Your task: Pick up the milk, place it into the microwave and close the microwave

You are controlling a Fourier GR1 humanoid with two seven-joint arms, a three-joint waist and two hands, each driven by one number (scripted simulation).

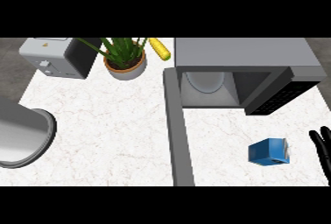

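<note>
Right hand (321, 146) was open, fingers straight, just beside the milk (269, 152); the microwave (239, 78) stood open to receive it.

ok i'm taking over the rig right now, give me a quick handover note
Right hand: open, fingers up at the view's right edge, holding nothing.
Left hand: not in view.
Milk: blue carton on the counter, in front of the microwave, just left of the right hand, not touched.
Microwave: door swung wide open, nothing inside but the turntable plate.
Done: nothing yet beyond the open door.
Left: grasp the milk, put it inside, close the door.
</note>
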